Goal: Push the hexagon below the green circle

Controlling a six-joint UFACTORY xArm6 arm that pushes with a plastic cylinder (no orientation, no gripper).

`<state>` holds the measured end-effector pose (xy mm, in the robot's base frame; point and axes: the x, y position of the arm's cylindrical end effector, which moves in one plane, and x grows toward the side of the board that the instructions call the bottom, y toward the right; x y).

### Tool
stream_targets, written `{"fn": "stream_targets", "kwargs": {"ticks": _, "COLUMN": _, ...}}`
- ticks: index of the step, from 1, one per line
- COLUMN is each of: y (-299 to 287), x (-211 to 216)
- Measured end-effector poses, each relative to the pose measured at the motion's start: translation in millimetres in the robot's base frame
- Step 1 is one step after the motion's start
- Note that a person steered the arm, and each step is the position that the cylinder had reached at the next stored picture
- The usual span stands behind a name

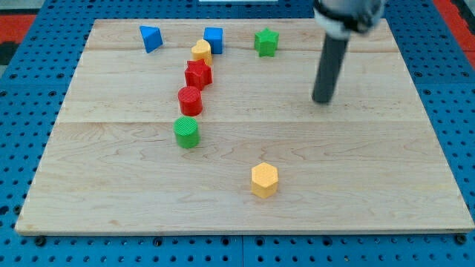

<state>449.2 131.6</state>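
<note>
The yellow hexagon [264,179] lies low on the board, right of centre. The green circle [187,132] sits up and to the left of it, about a hundred pixels away. My tip [322,100] stands on the board at the upper right, well above and to the right of the hexagon, touching no block.
A red circle [190,100], a red star [198,74] and a yellow heart [201,50] run in a line above the green circle. A blue triangle [151,38], a blue cube [214,38] and a green star [266,42] lie along the top of the wooden board [386,185].
</note>
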Motion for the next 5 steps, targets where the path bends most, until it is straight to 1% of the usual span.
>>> {"fn": "stream_targets", "kwargs": {"ticks": 1, "y": -5.8, "x": 114.6}}
{"fn": "stream_targets", "kwargs": {"ticks": 2, "y": -18.3, "x": 169.7}}
{"fn": "stream_targets", "kwargs": {"ticks": 3, "y": -70.8, "x": 168.5}}
{"fn": "stream_targets", "kwargs": {"ticks": 4, "y": -97.4, "x": 142.3}}
{"fn": "stream_targets", "kwargs": {"ticks": 5, "y": -67.5, "x": 112.9}}
